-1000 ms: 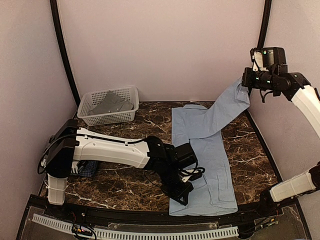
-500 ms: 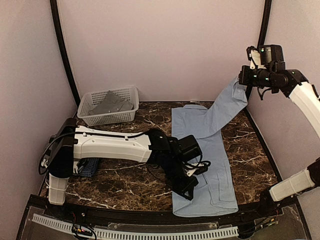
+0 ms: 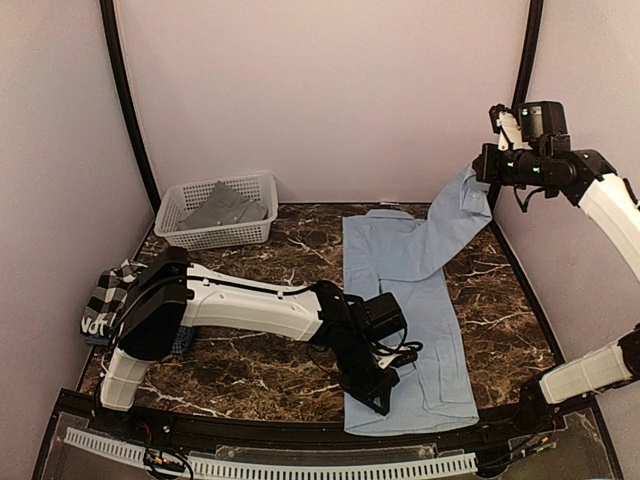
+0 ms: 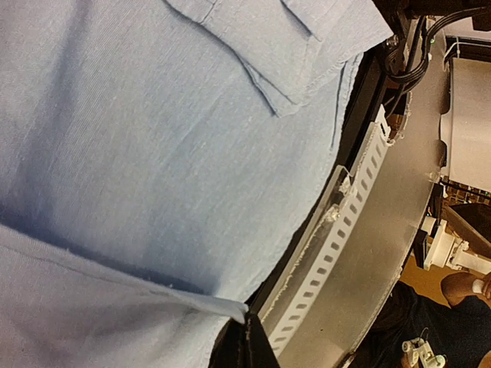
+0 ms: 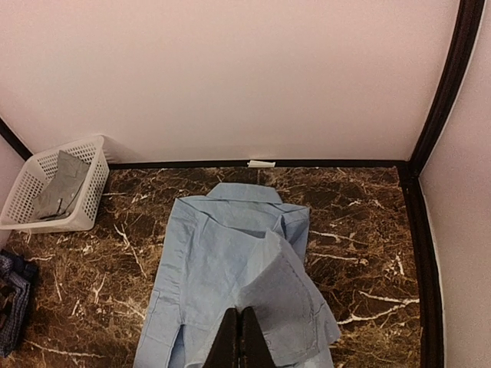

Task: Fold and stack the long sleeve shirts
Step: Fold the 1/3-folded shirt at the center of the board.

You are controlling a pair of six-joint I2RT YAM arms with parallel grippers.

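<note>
A light blue long sleeve shirt (image 3: 415,300) lies flat on the dark marble table, collar toward the back wall. My right gripper (image 3: 487,172) is high at the right, shut on the end of a sleeve (image 3: 455,215) that rises slanting off the shirt. In the right wrist view the shut gripper (image 5: 241,314) holds that sleeve (image 5: 295,295) above the shirt's body (image 5: 207,253). My left gripper (image 3: 384,400) is low at the shirt's near hem. In its wrist view the gripper (image 4: 247,326) is shut on a thin fold of the blue cloth (image 4: 153,138).
A white lattice basket (image 3: 190,238) at the back left holds a grey shirt (image 3: 225,205). A black-and-white checked shirt (image 3: 105,295) lies at the left wall, a dark blue checked one (image 3: 178,340) under the left arm. A slotted white strip (image 3: 270,465) runs along the near edge.
The left arm has swung a little to the right along the near hem, uncovering the checked shirt at the left wall. The right gripper has drifted left with the sleeve.
</note>
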